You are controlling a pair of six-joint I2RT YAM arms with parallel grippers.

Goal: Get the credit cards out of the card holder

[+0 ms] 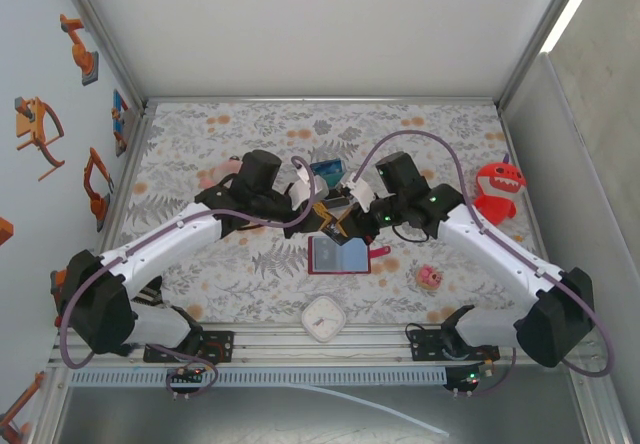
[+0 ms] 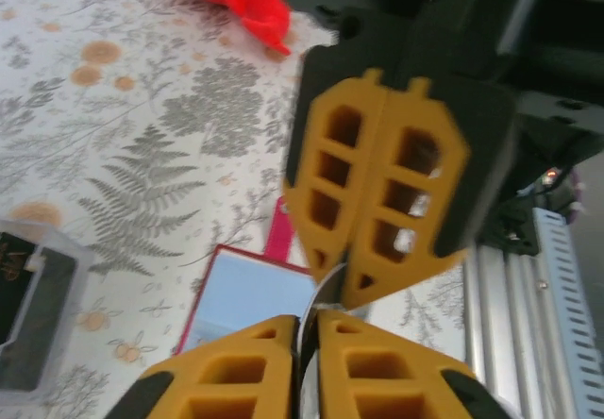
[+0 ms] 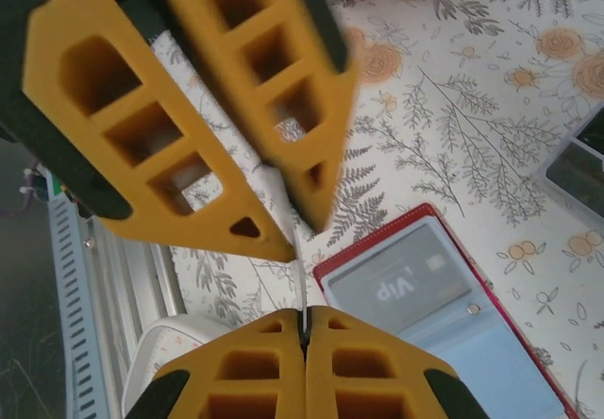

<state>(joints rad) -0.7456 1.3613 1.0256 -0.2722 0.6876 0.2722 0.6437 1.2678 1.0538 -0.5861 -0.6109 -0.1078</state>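
The dark-red card holder (image 1: 340, 256) lies open on the table, its blue-grey pockets facing up (image 2: 247, 292). A grey credit card marked "Vip" (image 3: 401, 287) sits in one pocket. Just above the holder both grippers meet tip to tip. My left gripper (image 2: 308, 317) is shut on a thin credit card (image 2: 324, 298) seen edge-on, and my right gripper (image 3: 304, 313) is shut on the opposite end of the same card (image 3: 300, 282). From above, the left gripper (image 1: 316, 207) and the right gripper (image 1: 345, 222) hide the held card.
A clear plastic box (image 1: 325, 171) with teal contents stands just behind the grippers. A red shark toy (image 1: 497, 189) is at the right, a small pink toy (image 1: 430, 277) at the front right, and a white clock (image 1: 324, 319) at the near edge.
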